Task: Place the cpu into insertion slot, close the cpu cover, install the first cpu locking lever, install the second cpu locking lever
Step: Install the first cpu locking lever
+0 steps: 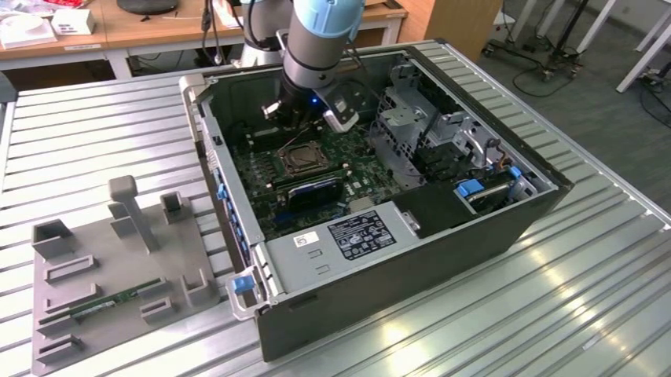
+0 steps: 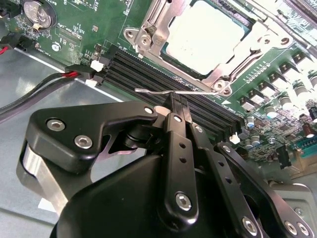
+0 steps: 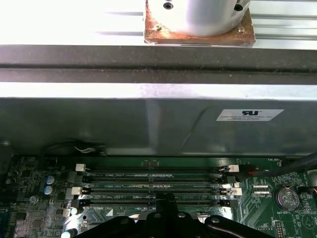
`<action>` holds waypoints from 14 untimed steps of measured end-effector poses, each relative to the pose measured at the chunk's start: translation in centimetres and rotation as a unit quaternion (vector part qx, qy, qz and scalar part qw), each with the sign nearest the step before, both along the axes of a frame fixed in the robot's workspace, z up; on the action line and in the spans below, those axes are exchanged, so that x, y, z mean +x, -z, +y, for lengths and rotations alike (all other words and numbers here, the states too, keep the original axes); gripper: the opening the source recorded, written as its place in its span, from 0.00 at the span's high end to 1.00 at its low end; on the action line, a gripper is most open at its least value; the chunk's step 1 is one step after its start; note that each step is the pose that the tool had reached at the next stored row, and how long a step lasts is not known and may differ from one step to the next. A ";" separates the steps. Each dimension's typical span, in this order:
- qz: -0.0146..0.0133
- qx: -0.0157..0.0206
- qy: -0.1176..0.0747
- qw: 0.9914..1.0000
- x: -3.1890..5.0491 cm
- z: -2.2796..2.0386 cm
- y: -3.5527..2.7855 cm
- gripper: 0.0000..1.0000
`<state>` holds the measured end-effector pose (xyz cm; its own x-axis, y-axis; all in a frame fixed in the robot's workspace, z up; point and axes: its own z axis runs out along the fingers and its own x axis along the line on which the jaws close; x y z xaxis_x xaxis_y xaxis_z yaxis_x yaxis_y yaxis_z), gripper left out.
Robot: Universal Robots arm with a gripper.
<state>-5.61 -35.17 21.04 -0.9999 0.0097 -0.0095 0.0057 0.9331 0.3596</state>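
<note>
Bright even light, blown-out glare above.

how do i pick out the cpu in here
Look into the open computer case, at the green motherboard on its floor. The cpu is the pale flat square framed by the silvery cpu cover, beside the black memory slots; its face is plain and bare.

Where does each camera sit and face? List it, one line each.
Exterior view: off the arm, high, looking down into the computer case; arm shows.
Second wrist view: behind the end effector, facing the cpu.
First wrist view: facing memory slots and case wall; end effector tip shows.
Shared: both wrist views show the memory slots.
</note>
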 end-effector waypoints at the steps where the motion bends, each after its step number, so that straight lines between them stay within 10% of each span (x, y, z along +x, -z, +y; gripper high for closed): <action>1: 0.000 0.000 0.000 1.000 0.02 0.00 0.02 0.89; 14: 0.000 0.000 0.000 1.000 0.38 0.00 0.33 0.89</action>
<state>-5.23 -35.17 20.71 -0.9999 0.0098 -0.0095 0.0057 0.9330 0.3597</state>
